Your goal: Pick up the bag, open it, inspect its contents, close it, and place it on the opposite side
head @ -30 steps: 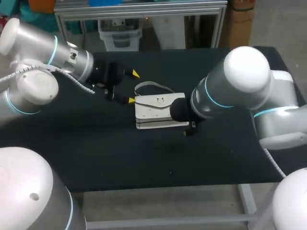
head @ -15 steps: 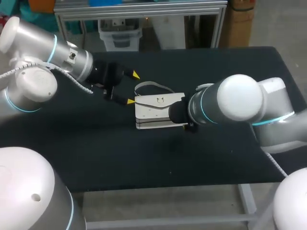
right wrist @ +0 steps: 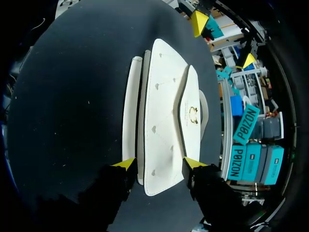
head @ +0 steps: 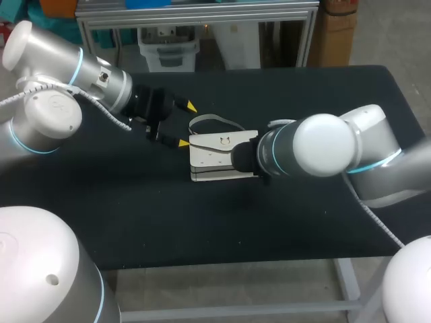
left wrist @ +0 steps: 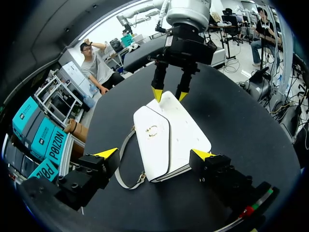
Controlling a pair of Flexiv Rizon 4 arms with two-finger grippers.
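White bag [head: 215, 158] flat on tabletop [head: 202, 222], end between left gripper's [head: 187, 124] spread fingers; right gripper [right wrist: 160, 163], fingers apart, astride opposite end; right arm had swung closer.

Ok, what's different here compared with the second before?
The right arm swung its big elbow joint lower and in toward the white leather handbag, its wrist creeping slightly further over the bag's end, where the right pincer stayed. The handbag lies flat in the same spot, flap closed. The left pincer kept its open pose at the other end.
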